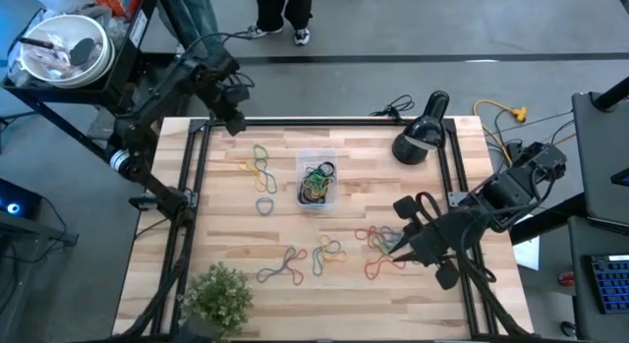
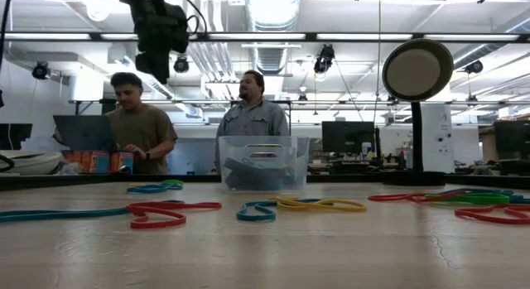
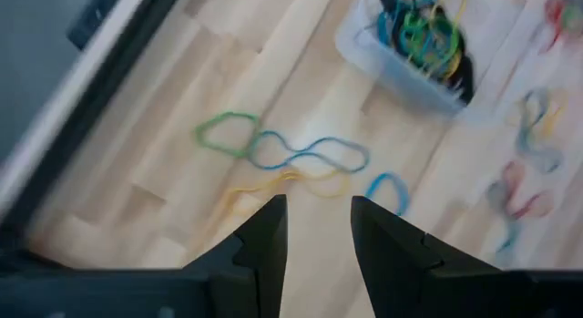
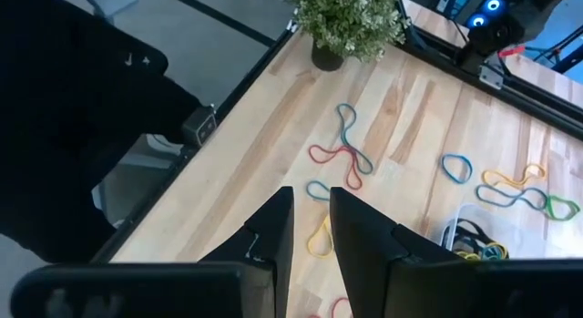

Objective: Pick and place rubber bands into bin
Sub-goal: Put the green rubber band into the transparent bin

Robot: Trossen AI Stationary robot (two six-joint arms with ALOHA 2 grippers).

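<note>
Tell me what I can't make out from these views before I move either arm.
- Bands in the bin: tangled in the high view, blurred in the left wrist view; no count.
- Right gripper: its fingers cover the table just ahead.
- Left gripper: blurred view, but nothing lies between the fingers.
- Low view: the right gripper's fingertips don't show.

The tabletop (image 1: pixel 226 225) is pale, matt wood planks; the bin (image 1: pixel 316 161) is clear glossy plastic; the rubber bands (image 1: pixel 378 240) look matt.
</note>
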